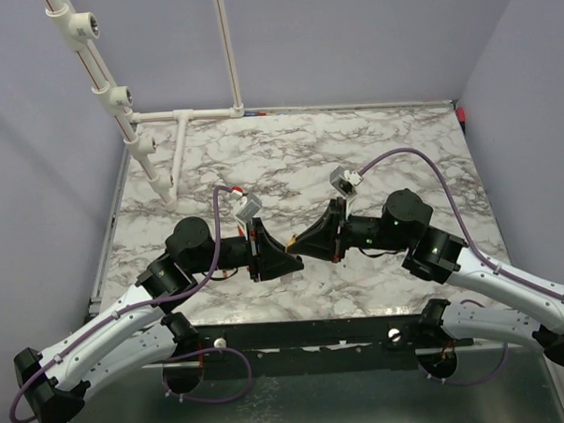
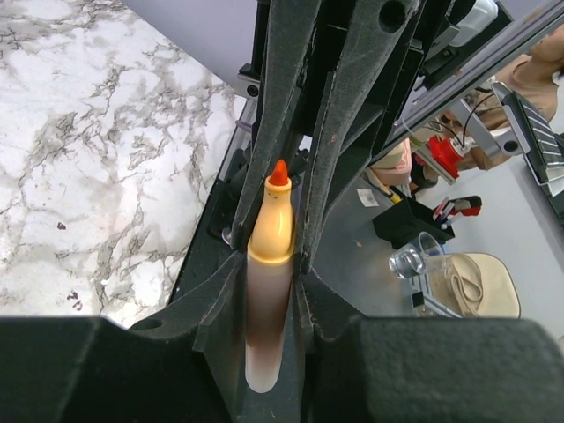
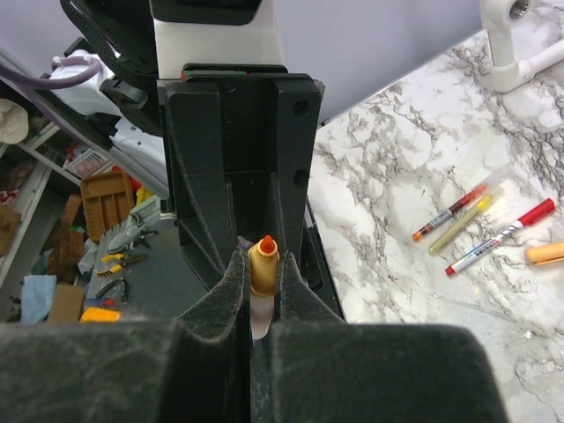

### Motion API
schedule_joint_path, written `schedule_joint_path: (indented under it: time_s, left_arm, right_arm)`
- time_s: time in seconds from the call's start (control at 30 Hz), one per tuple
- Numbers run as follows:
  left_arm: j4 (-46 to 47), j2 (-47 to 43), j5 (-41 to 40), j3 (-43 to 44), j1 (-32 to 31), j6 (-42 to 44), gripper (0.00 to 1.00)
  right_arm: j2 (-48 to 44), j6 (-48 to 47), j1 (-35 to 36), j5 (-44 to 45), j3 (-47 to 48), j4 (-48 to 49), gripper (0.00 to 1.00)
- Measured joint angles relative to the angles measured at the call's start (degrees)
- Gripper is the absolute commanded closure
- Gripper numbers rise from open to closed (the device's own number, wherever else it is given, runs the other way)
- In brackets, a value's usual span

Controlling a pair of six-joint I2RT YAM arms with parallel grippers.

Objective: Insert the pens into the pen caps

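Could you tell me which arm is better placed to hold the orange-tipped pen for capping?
Right, probably: the right pincer is shut on the pen, whereas the left pincer has an unclear hold.

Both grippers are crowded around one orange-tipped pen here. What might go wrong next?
1. The right gripper is shut on the orange-tipped pen while the left gripper flanks the same barrel; a squeeze or pull out of line might twist it loose.
2. The pen's bare tip sits hemmed between dark fingers, so it may smear them or get crushed.
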Motion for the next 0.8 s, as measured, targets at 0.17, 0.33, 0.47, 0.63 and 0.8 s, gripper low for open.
schedule_joint_path:
  time_s: [0.17, 0.33, 0.47, 0.63, 0.8]
  left_arm:
    - [0.0, 0.0, 0.0, 0.0, 0.0, -0.2, 0.73]
    - [0.3, 0.0, 0.2, 0.0, 0.0, -0.1, 1.00]
    - [1.0, -0.3, 0.7, -0.3, -0.1, -0.1, 1.00]
    - [1.2, -0.8, 0.2, -0.7, -0.1, -0.1, 1.00]
    - [-1.6, -1.7, -4.1, -0.7, -0.1, 1.3, 1.00]
  right_arm:
    - [-0.5, 0.0, 0.0, 0.2, 0.0, 0.2, 0.99]
    - [-0.5, 0.2, 0.0, 0.5, -0.3, 0.5, 0.99]
    - [-0.6, 0.4, 0.0, 0.5, -0.4, 1.1, 0.95]
    - [-0.6, 0.7, 0.1, 1.4, -0.4, 1.0, 0.60]
    - [-0.6, 0.1, 0.1, 4.6, 0.0, -0.6, 0.48]
